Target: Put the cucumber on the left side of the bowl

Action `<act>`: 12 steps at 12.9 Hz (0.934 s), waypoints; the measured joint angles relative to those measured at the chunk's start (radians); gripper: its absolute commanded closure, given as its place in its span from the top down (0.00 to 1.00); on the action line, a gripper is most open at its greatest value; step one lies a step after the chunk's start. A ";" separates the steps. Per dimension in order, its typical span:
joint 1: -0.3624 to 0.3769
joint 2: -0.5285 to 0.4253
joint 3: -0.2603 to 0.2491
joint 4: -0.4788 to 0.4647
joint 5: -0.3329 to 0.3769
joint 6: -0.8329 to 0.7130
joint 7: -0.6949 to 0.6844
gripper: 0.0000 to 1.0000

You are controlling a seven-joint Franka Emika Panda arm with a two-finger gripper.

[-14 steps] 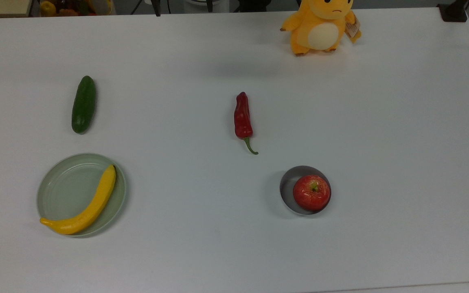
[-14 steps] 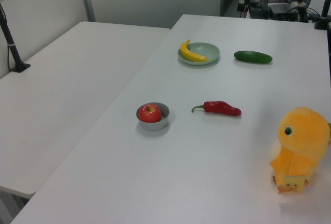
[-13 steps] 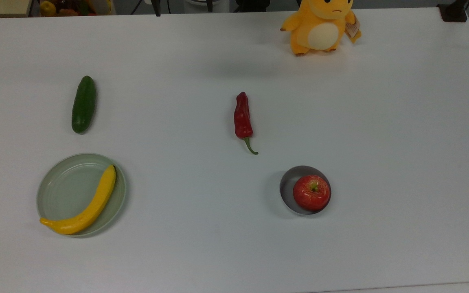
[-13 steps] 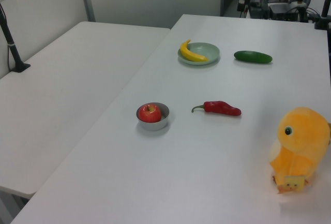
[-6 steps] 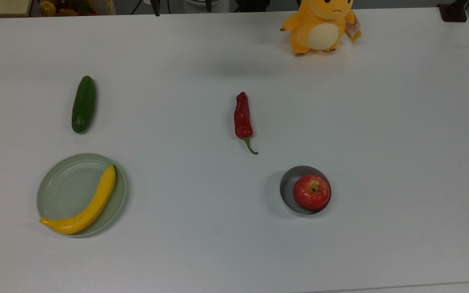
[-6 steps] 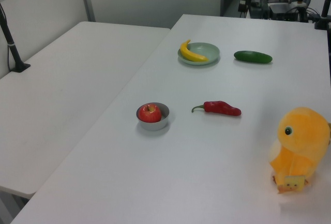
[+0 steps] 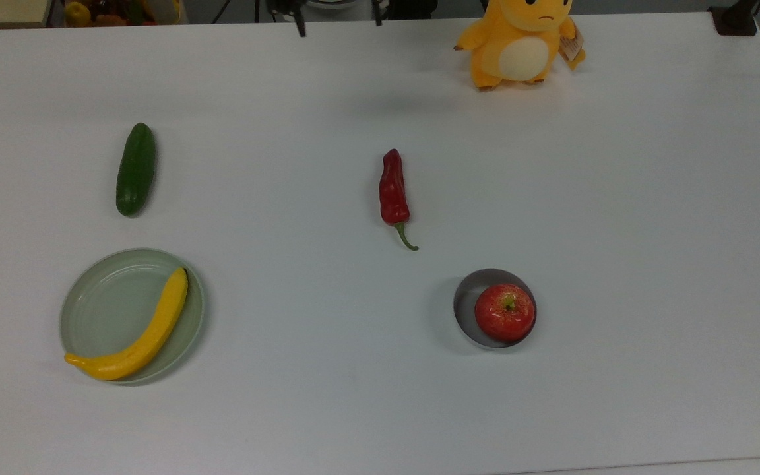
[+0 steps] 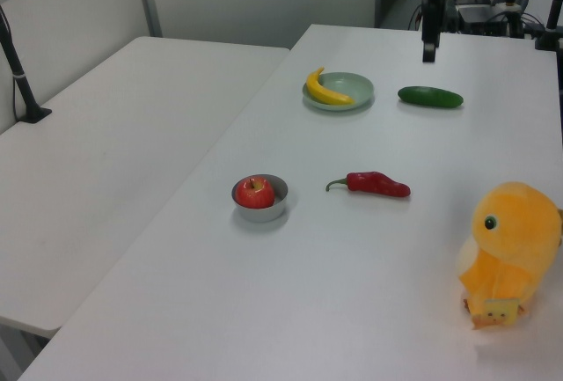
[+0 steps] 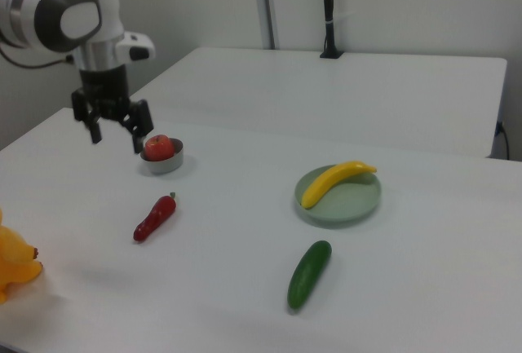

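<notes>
Gripper [image 9: 112,128]: fingers spread, nothing held, raised over table's [image 7: 617,198] far edge as top view shows it.

Cucumber [image 7: 135,169]: flat on table, toward top view's left edge, just beyond plate [image 7: 99,310] with banana [image 7: 136,333], well apart from bowl [image 7: 469,300] holding apple [image 7: 505,312].

Long axis: runs far edge to near edge in top view, slightly tilted.

Step judged: reach. Best grasp: descend over cucumber's middle, fingers across narrow width.

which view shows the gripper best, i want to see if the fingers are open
The right view: the gripper hangs in full sight above the table with its two fingers spread apart, open and empty. The left view shows it edge-on near the cucumber, one dark finger visible. The top view catches two dark tips at its upper edge.
</notes>
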 measured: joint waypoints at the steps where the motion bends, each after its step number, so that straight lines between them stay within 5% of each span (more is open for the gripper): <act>1: 0.001 -0.001 0.028 -0.042 0.000 -0.001 0.000 1.00; 4: -0.038 0.004 0.042 -0.151 -0.029 0.004 -0.019 1.00; 6: -0.145 0.021 0.030 -0.181 -0.082 0.061 -0.097 1.00; 12: -0.296 0.210 -0.133 -0.189 -0.097 0.482 -0.331 1.00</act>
